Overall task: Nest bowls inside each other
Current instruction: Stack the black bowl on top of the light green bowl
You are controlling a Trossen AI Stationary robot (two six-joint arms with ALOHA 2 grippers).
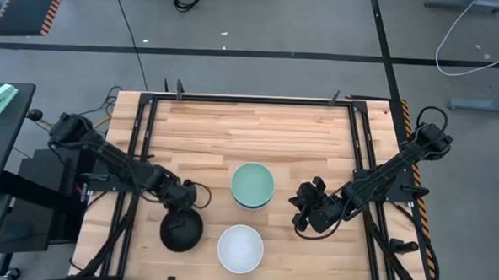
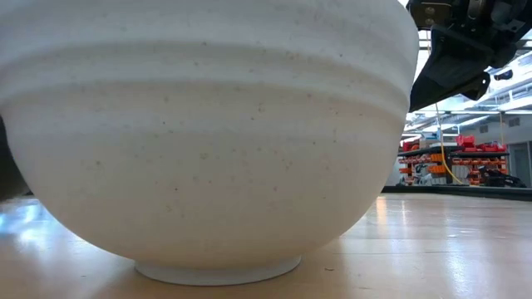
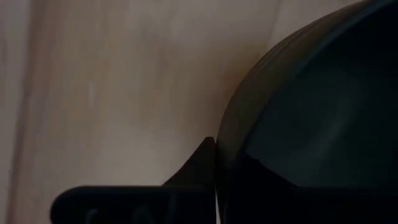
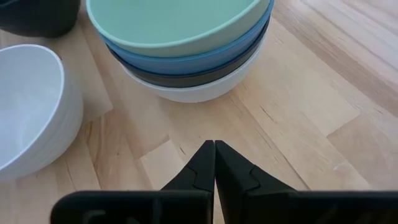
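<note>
Nesting in progress, four of six bowls already stacked: the stack [image 4: 186, 56] stands mid-table, mint green bowl [image 1: 253, 184] uppermost, then blue bowl [image 4: 193, 62], a black bowl [image 4: 205, 76] and a white bowl [image 4: 199, 92] at the base. Two items are loose toward the table's near edge: loose black bowl [image 1: 181, 230] and loose white bowl [image 1: 240, 248], side by side, apart. Left gripper [image 1: 182, 206]: fingers pinched together on the loose black bowl's rim, one inside the wall, one outside; step in hand judged to be the pick-up of this bowl. Next move calls for a lift clear of the tabletop [image 1: 258, 132], carriage over the stack, and a level release so it seats in the mint green bowl. Right gripper [image 4: 214, 163]: fingers together, holding nothing, waiting just beside the stack. Right wrist view alone reveals the stack's layers; high view shows only its top. Left wrist view alone shows the rim pinch. Low view is nearly filled by the loose white bowl.
</note>
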